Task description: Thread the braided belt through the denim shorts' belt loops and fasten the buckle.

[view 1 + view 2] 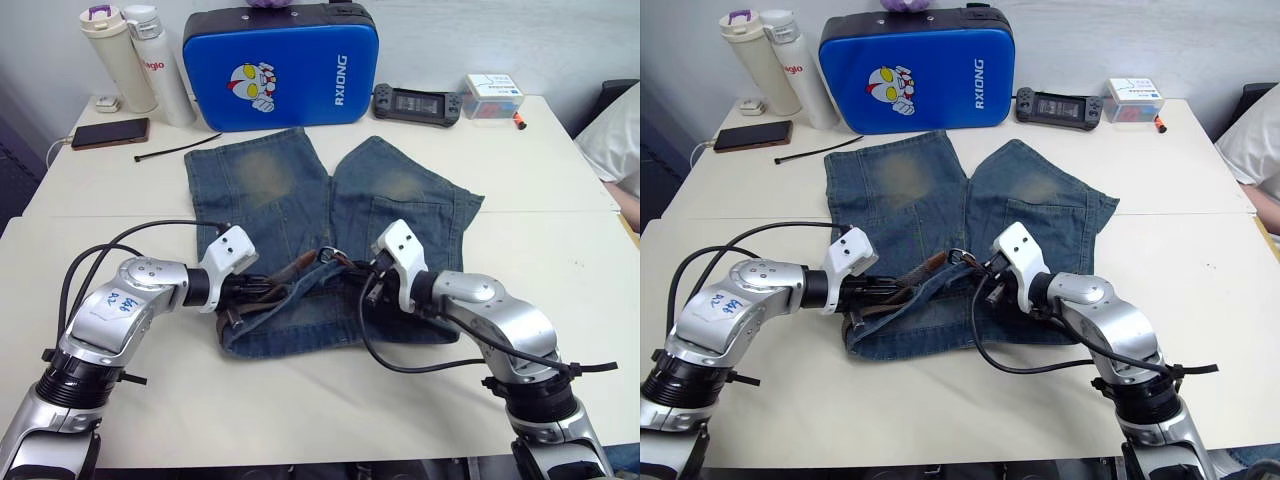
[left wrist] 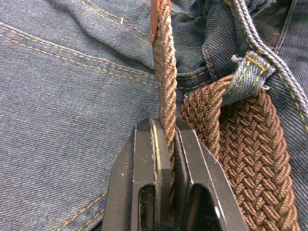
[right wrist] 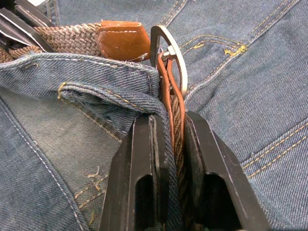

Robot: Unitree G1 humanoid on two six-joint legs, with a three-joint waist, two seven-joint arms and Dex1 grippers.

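You are near the end of the job: the braided belt (image 2: 245,144) already runs under at least one of the belt loops (image 2: 248,77) on the waistband of the denim shorts (image 1: 300,190), though you cannot tell how many of the others it has passed. The left gripper (image 2: 166,144) has its fingers clamped on the free end of the belt, just beside that loop. The right gripper (image 3: 175,139) pinches the strap just behind the buckle (image 3: 168,53), at the middle of the waistband. The leather tip (image 3: 120,41) lies close beside the buckle but is not through it, so fastening remains.
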